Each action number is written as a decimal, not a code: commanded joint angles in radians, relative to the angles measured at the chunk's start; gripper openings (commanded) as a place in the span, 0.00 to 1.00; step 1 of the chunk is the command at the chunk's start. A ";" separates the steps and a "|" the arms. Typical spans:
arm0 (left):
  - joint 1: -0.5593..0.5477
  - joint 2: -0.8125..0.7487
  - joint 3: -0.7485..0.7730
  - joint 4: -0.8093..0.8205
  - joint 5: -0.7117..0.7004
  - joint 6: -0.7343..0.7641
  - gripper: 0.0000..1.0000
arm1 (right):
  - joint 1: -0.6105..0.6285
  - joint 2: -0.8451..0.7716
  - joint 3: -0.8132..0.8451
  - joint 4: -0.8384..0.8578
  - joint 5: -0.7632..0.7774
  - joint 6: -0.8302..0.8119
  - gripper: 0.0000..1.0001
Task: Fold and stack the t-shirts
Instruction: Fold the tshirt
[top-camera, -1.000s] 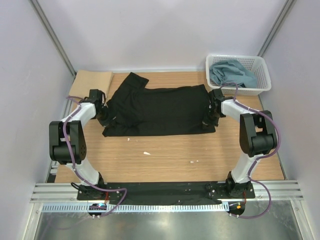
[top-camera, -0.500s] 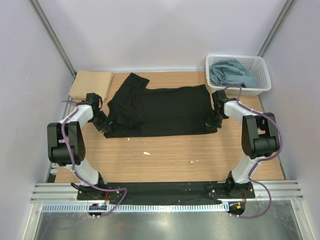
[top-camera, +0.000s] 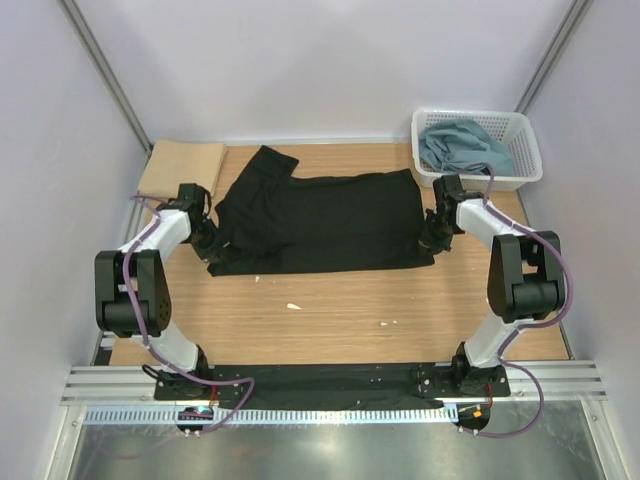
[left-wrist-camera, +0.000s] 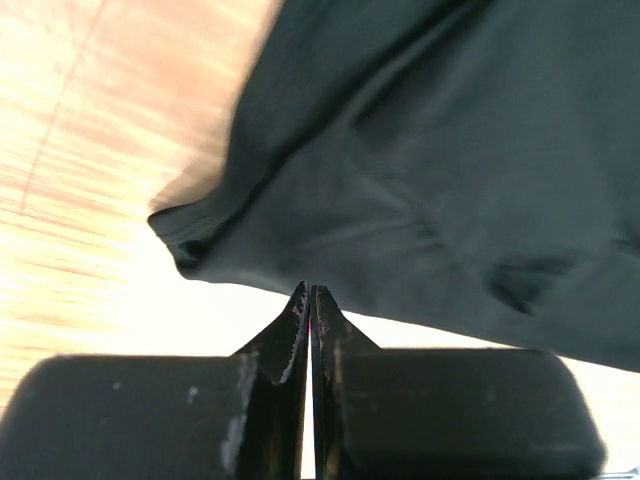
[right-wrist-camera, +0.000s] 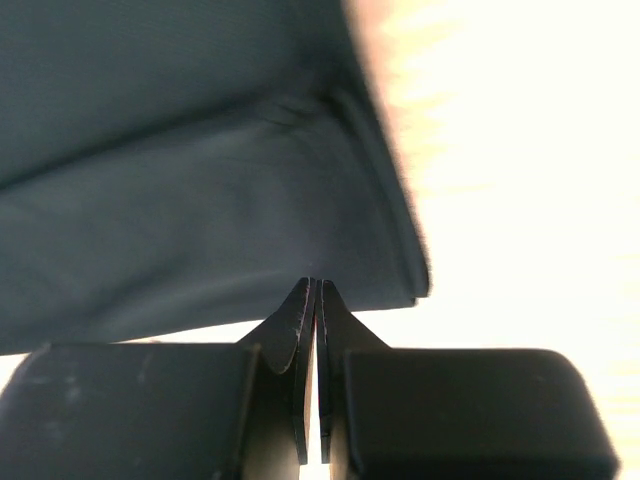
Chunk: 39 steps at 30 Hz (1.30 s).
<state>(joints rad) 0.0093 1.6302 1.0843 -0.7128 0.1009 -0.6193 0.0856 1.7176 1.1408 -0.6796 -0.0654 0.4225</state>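
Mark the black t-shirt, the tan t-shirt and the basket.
black t-shirt (top-camera: 320, 220), top external view, middle of its body.
tan t-shirt (top-camera: 180, 168), top external view, centre of the cloth.
basket (top-camera: 528, 150), top external view, its right wall.

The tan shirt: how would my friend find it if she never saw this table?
Look at the wooden table and go to its far left corner. The tan shirt lies there as a flat rectangle, just left of the big black shirt spread across the middle. It is the only light brown one; the blue-grey shirt sits crumpled in the white basket, far right.
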 joint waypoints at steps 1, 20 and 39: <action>0.027 0.046 -0.047 0.027 -0.015 0.007 0.00 | -0.027 0.004 -0.065 0.040 0.032 -0.017 0.07; 0.146 -0.110 -0.129 -0.080 0.031 0.001 0.01 | -0.035 -0.205 -0.181 -0.076 0.010 0.016 0.07; -0.190 0.138 0.039 0.251 0.347 -0.045 0.00 | -0.032 0.011 0.096 0.014 -0.086 0.035 0.18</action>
<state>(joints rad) -0.1680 1.7473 1.1015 -0.5228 0.4011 -0.6479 0.0521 1.7264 1.1793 -0.6884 -0.1074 0.4358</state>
